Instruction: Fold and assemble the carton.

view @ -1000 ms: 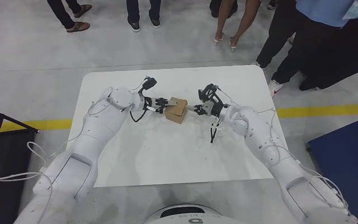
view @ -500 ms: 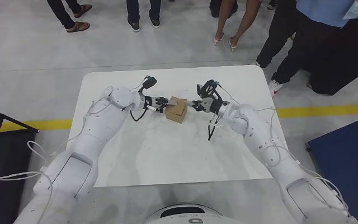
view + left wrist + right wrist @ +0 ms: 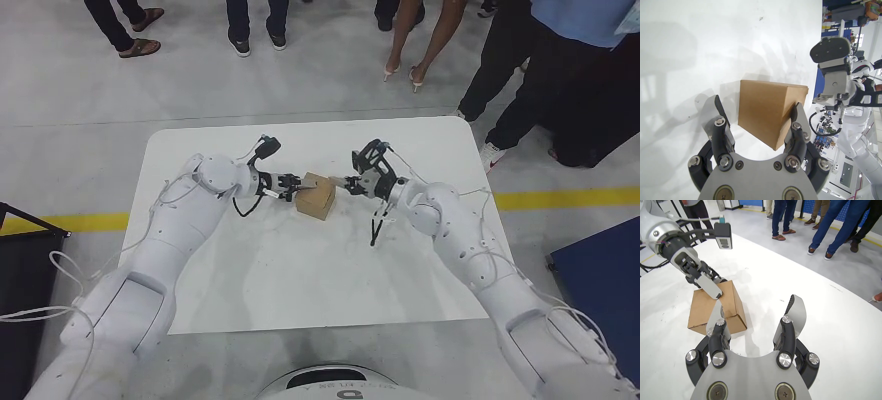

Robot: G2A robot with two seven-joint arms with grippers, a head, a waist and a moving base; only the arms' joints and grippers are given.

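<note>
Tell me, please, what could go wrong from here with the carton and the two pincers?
1. The left pincer is open, and only one finger touches the carton. Nothing clamps the carton, so a push may slide or tip it on the table instead of folding it.
2. The right pincer, also open, stands close beside the same carton, so the two pincers might collide.
</note>
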